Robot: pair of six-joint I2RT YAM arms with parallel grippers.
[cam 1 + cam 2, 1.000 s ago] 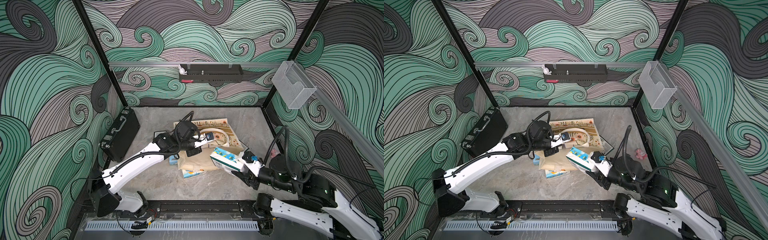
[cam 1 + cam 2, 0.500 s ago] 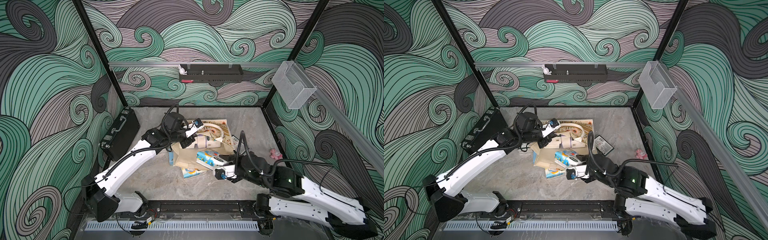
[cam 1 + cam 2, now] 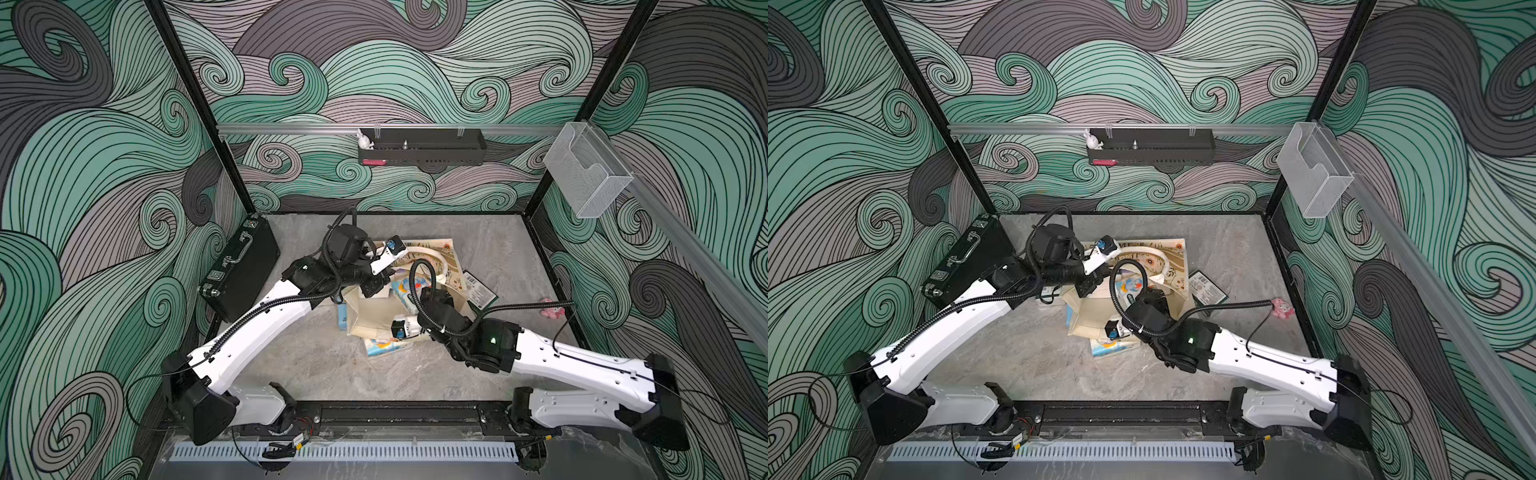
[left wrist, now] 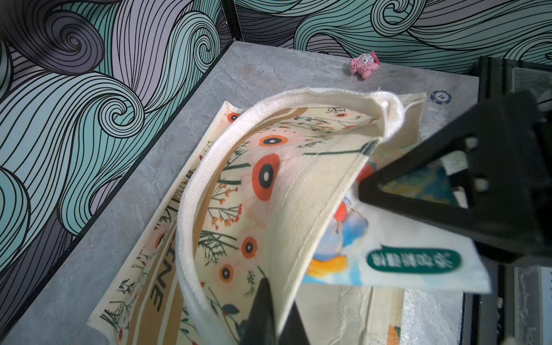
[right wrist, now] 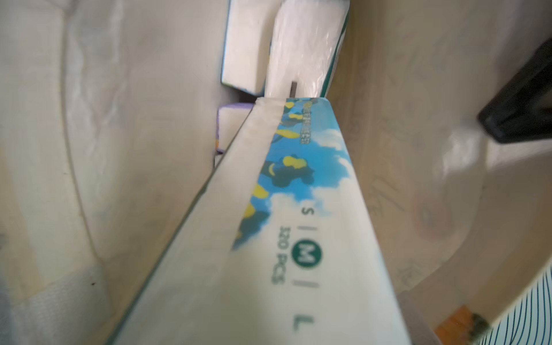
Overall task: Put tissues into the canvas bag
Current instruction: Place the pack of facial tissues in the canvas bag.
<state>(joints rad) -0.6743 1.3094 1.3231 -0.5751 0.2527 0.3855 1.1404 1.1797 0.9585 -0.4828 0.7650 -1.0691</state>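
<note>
Loading step. Left jaws are clamped on the bag rim, holding its mouth open mid-table. The tissue pack sits halfway inside at the right jaws; can't tell if they grip it. You'll want to push it deeper, then let go.

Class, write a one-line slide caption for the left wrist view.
Left gripper pinches the canvas bag open, a tissue pack poised in its mouth.
</note>
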